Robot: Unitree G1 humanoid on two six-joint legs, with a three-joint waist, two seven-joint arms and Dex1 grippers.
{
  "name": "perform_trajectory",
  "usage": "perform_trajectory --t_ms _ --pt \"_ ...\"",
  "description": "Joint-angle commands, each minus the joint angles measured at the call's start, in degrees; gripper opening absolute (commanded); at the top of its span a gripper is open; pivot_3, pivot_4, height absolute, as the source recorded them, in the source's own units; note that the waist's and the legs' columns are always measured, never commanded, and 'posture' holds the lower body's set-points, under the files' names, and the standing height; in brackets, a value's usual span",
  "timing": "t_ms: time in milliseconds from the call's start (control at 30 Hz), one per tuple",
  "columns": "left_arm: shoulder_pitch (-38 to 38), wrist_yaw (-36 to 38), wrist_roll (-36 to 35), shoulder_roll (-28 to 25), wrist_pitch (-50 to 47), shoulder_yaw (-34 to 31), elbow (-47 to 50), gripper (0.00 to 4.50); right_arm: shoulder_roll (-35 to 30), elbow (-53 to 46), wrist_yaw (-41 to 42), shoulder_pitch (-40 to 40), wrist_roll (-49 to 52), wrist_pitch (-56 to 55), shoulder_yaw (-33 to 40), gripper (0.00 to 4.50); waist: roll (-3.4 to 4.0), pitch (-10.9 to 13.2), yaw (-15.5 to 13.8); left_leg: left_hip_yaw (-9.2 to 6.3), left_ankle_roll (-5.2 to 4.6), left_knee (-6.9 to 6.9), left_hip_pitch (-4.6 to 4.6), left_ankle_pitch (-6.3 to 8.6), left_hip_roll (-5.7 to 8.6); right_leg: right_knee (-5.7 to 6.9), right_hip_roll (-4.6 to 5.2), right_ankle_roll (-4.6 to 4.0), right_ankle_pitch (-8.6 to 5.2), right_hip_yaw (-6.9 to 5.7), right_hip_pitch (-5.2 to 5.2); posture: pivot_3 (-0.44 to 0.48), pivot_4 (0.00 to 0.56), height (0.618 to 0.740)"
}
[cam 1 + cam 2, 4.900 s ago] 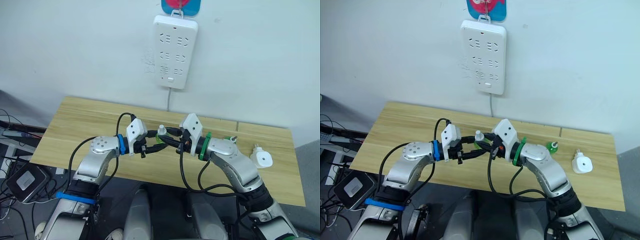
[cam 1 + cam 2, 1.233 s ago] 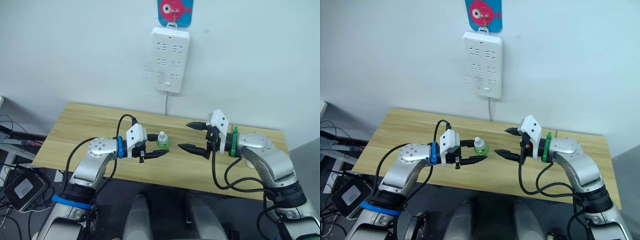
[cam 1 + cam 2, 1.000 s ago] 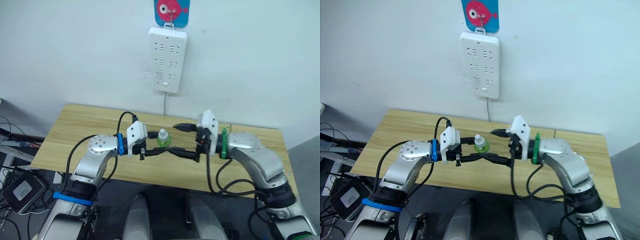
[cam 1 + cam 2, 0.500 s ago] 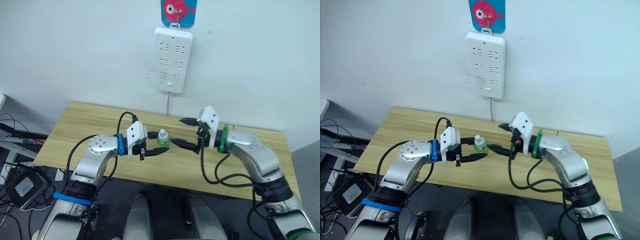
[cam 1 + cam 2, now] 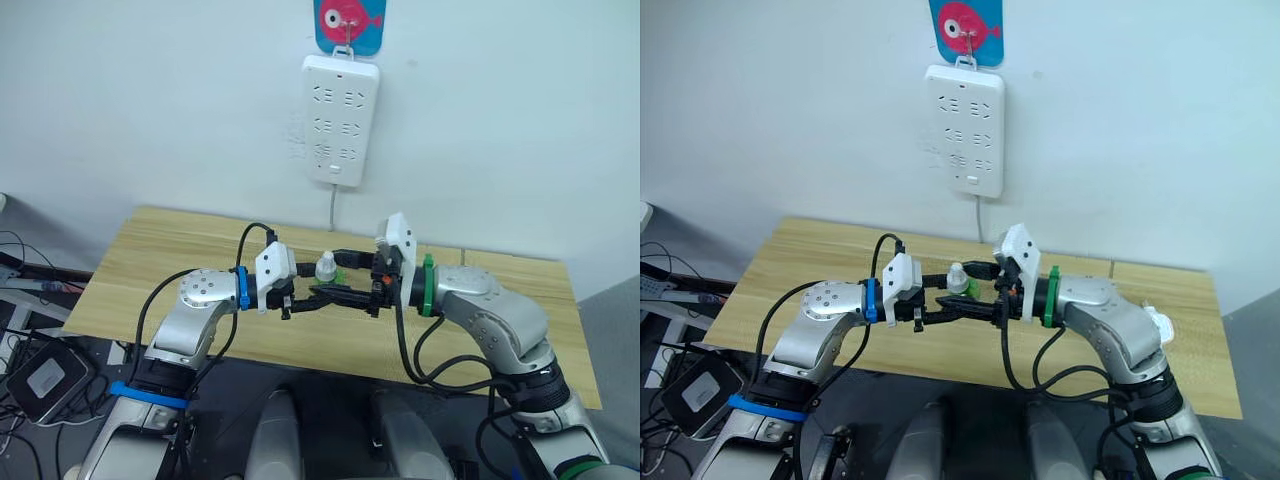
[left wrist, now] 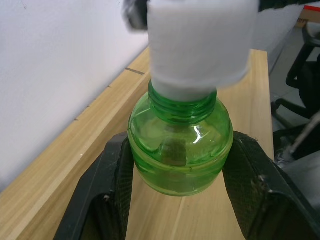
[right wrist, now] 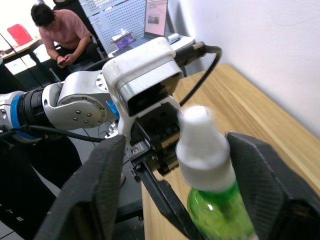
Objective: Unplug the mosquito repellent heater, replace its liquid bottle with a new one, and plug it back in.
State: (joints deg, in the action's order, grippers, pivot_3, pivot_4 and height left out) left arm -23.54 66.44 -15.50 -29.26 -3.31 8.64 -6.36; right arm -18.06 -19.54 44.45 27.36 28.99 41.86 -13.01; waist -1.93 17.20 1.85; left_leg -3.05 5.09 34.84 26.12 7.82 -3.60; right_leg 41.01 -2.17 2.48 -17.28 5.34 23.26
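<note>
While the left gripper (image 5: pixel 312 285) clamps the round body of the green bottle (image 6: pixel 180 150) between both fingers over the wooden table (image 5: pixel 150 260), the right gripper (image 5: pixel 345 279) faces it from the other side, jaws spread wide either side of the bottle's white cap (image 7: pixel 202 145), not touching it; mosquito repellent heater (image 5: pixel 1157 326) lies on the table at the right, mostly hidden behind the right arm; white power strip (image 5: pixel 341 120) hangs on the wall above

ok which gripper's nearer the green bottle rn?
Left. The left gripper is shut on the bottle, fingers on its body. The right gripper is open, straddling its white cap without contact.
</note>
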Motion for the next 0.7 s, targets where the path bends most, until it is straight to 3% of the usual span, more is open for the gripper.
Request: perform_trajectory --t_ms 33,533,633,700 --pt "-0.16 0.27 -0.55 -0.16 0.56 -0.30 2.00 2.20 1.16 0.03 -0.98 1.15 -0.84 -1.83 -0.81 3.26 0.00 0.00 -0.02 0.00 0.00 0.00 0.00 0.00 0.00 0.00 0.00 0.00 0.00 0.00 0.00 0.035 0.237 0.740" --pt "0.45 -0.04 -0.65 0.17 0.18 -0.15 2.94 2.20 3.34 1.81 -2.60 2.26 -1.33 -3.71 -0.57 3.26 0.00 0.00 -0.02 0.00 0.00 0.01 0.00 0.00 -0.01 0.00 0.00 0.00 0.00 0.01 0.00 0.041 0.241 0.740" --pt "0.36 -0.08 -0.67 0.26 0.16 -0.13 2.89 2.20 3.62 1.92 -2.60 2.35 -1.22 -3.59 -0.43 2.66 0.00 0.00 -0.02 0.01 0.00 0.00 0.00 0.00 -0.01 0.00 0.00 0.00 0.00 0.01 0.00 0.042 0.242 0.740" --pt "0.30 -0.05 -0.68 0.26 0.14 -0.11 2.87 2.20 3.64 2.20 -2.56 2.38 -1.39 -3.79 -0.43 1.95 0.00 0.00 -0.02 0.01 0.00 0.00 0.00 0.00 -0.01 0.00 0.00 0.00 0.00 0.01 0.00 0.042 0.242 0.740"
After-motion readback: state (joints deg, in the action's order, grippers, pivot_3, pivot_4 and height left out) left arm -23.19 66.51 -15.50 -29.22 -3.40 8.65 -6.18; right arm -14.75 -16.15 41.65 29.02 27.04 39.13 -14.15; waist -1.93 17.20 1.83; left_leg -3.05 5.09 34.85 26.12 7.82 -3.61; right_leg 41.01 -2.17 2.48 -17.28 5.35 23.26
